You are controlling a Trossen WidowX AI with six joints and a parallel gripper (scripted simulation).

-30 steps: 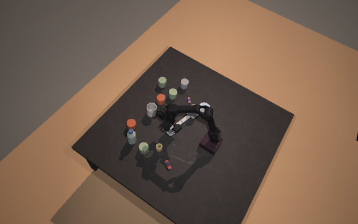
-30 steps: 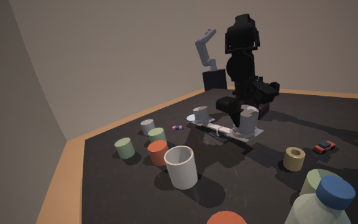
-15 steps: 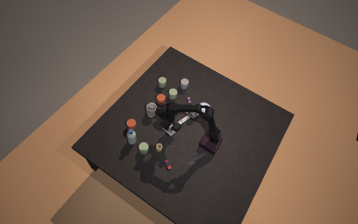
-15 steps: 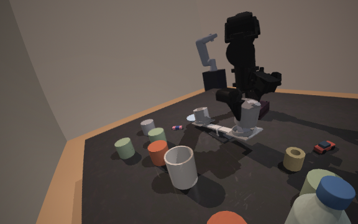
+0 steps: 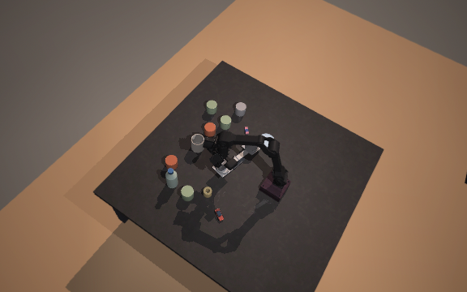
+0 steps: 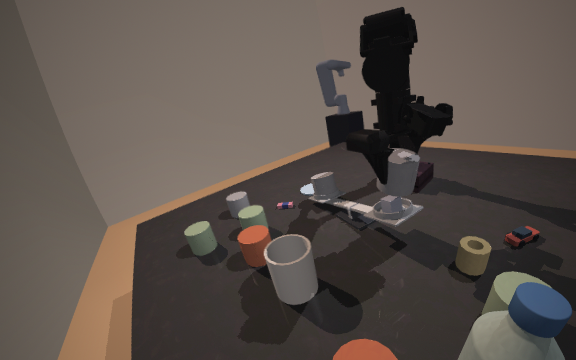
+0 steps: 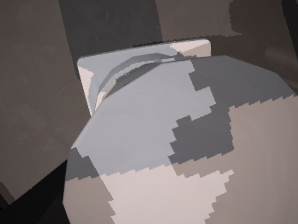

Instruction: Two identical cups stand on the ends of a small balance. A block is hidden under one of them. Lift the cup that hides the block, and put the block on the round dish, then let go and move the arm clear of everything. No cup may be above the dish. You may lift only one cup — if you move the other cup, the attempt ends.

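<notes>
- the gripper [image 5: 224, 161] [image 6: 399, 175] is clamped on a pale cup [image 6: 403, 172] [image 7: 150, 150], right of centre in the exterior frame.
- that cup hangs upside down, its closed end up, raised off the balance [image 5: 239, 157] [image 6: 360, 207] [image 7: 87, 61].
- the block [image 6: 391, 204], small and pale, sits uncovered below it, inside a low round rim on the balance's right end in the exterior frame.
- the other cup [image 6: 324, 185] stands on the opposite end, farther up and left in that frame, apart from the gripper.
- the balance is tilted, the block's end higher.
- the dish [image 5: 267, 136] [image 6: 307, 189], pale blue, shows just left of the other cup in the exterior frame; part of it is hidden, and the block is not on it.
- in the top frame the arm [image 5: 250, 139] [image 6: 388, 70] arches over the balance from its base at centre right.
- the held cup fills most of the wrist frame, with a corner of the balance at upper left.
- an open mug [image 5: 197, 143] [image 6: 293, 270] stands upright at lower centre of the exterior frame, well apart from the balance.
- a red car [image 5: 219, 215] [image 6: 522, 235] sits at the right of that frame.
</notes>
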